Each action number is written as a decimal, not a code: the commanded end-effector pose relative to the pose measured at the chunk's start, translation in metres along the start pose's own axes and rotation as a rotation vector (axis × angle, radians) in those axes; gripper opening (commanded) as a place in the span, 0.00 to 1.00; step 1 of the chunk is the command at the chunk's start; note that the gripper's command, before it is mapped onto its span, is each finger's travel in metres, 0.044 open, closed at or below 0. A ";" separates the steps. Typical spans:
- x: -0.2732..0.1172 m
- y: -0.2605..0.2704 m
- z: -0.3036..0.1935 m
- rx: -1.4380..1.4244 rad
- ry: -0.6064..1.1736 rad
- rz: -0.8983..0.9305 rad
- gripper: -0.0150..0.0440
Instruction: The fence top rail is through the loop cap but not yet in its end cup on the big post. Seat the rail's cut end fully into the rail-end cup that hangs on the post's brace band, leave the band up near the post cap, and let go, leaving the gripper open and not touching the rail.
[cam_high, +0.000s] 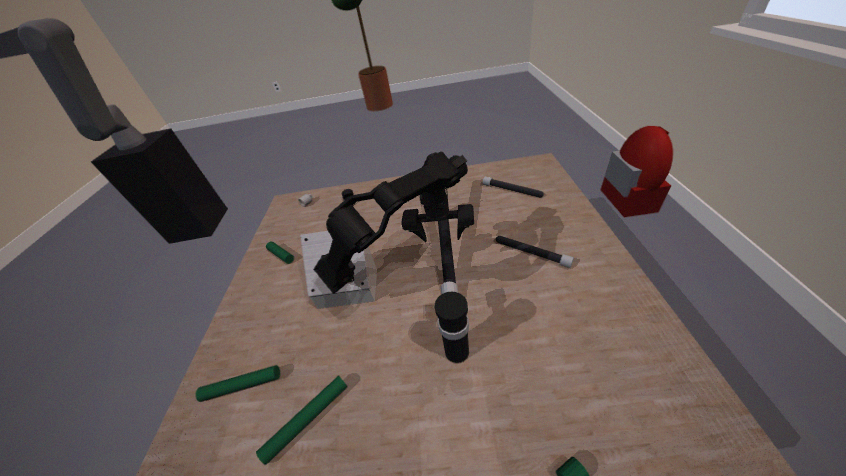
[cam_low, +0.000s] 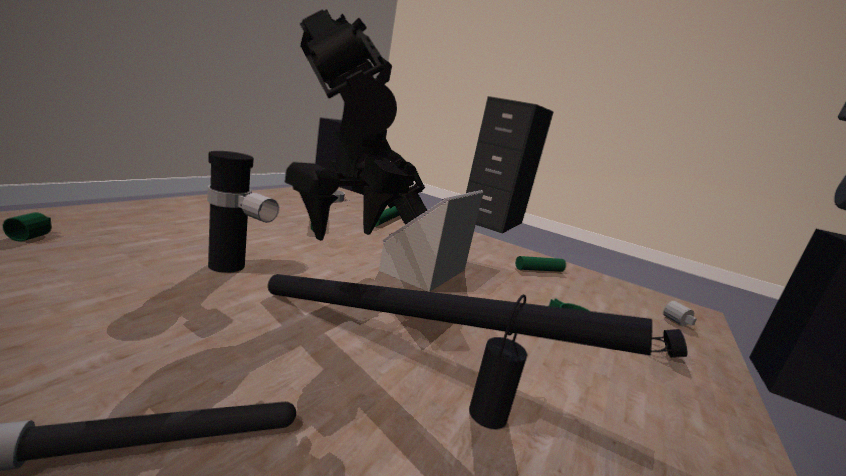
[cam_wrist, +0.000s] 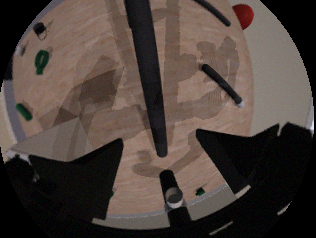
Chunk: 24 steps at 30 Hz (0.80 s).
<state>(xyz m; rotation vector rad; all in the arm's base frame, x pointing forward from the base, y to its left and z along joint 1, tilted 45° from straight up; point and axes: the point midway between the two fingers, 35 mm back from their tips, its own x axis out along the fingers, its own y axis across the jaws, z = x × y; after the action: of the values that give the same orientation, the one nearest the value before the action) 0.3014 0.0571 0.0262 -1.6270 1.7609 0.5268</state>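
You have the long black cylindrical rail (cam_high: 446, 254) (cam_low: 414, 303) (cam_wrist: 150, 80) already through the thin dark wire loop (cam_low: 512, 316) on the short black post (cam_low: 498, 383), so that part of the job is done. The seating is not: in the exterior view the rail's near-post end stops short of the pale grey rail-end cup (cam_low: 261, 207) (cam_wrist: 174, 197) and sits lower than it, with the rail sloping down towards the tall black post (cam_high: 456, 349) (cam_low: 227, 236). The shiny grey brace band (cam_high: 453, 334) (cam_low: 223, 197) is up near the flat black post cap (cam_high: 451, 306) (cam_low: 230, 158), where you want it kept. You still have to take hold of the rail, raise and line up its end, push it fully into the cup, then let go and back away. Your arm reaches out from its pale grey block-shaped base (cam_high: 315, 273) (cam_low: 452, 251) and bends down at the wrist, putting the black two-finger gripper (cam_high: 442, 233) (cam_low: 344, 234) (cam_wrist: 161, 138) above the rail, fingers pointing downward, one to each side of the rail's line as the top view shows. It stands practically wide open with nothing between its fingers. Your likely next move is a lowering straddle, keeping clear of the cup.
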 end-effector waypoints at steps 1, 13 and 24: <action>0.005 0.001 0.001 -0.104 0.002 0.040 1.00; 0.040 0.002 0.001 -0.103 0.003 0.039 1.00; 0.057 0.003 0.001 -0.103 0.003 0.039 1.00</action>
<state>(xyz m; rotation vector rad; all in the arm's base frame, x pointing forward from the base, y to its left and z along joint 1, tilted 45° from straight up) 0.2988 0.0199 -0.0127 -1.6585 1.8009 0.6437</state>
